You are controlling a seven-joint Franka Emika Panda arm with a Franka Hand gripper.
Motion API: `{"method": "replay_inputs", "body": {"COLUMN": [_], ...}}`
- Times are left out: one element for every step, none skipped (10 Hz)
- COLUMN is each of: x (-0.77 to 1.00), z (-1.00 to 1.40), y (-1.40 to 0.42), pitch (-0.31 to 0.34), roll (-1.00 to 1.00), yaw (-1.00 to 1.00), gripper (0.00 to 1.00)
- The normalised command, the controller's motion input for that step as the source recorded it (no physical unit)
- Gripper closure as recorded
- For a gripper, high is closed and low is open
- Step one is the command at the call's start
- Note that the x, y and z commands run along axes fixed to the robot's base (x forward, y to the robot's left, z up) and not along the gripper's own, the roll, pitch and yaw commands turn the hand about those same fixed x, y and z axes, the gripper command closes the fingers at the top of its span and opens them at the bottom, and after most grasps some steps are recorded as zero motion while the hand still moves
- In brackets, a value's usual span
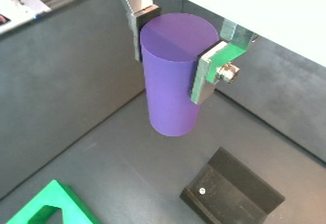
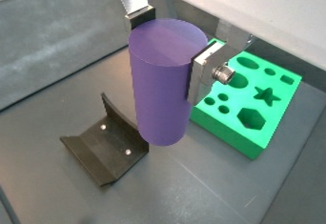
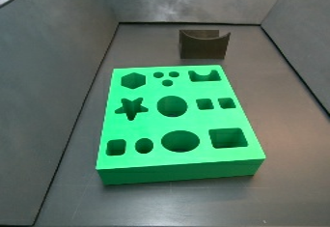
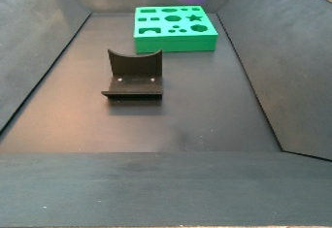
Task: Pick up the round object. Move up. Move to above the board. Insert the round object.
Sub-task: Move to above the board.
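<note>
One board [image 3: 178,115], bright green and cut with star, hexagon, round, oval and square holes, lies flat on the dark floor; the fixture [image 4: 132,75] stands apart from it. Round object [image 2: 163,80]: a purple cylinder held upright and clear of the floor, its lower end hanging over bare floor between fixture and board, not yet above any hole. Gripper [image 1: 176,41]: its silver plates pinch the cylinder near the top, one on each side. Likely faults from here: the long unsupported length may tilt in the grip; a small offset or tilt over the big round hole [image 3: 173,105] may catch the peg's edge on the rim; a low transfer may strike the board's side
</note>
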Motion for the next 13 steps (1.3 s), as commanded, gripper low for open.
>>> {"method": "replay_inputs", "body": {"x": [-0.01, 0.0, 0.0, 0.05, 0.05, 0.06, 0.07, 0.08, 0.09, 0.12, 0.12, 0.15, 0.17], "z": [0.62, 0.4, 0.29, 0.03, 0.02, 0.03, 0.03, 0.03, 0.03, 0.03, 0.03, 0.04, 0.05], "y": [0.01, 0.01, 0.01, -1.0, -1.0, -1.0, -1.0, -1.0, -1.0, -1.0, -1.0, -1.0, -1.0], "pitch": [0.048, 0.047, 0.049, 0.355, 0.336, 0.291, 0.224, 0.183, 0.165, 0.14, 0.139, 0.143, 0.141], "roll": [-0.15, -0.14, -0.14, 0.29, 0.3, 0.31, 0.19, 0.12, 0.11, 0.08, 0.07, 0.06, 0.06], "yaw": [-0.04, -0.04, -0.04, -0.12, -0.12, -0.04, -0.01, 0.0, 0.01, 0.01, 0.01, 0.01, 0.01], "gripper": [1.0, 1.0, 1.0, 1.0, 1.0, 1.0, 1.0, 1.0, 1.0, 1.0, 1.0, 1.0, 1.0]}}
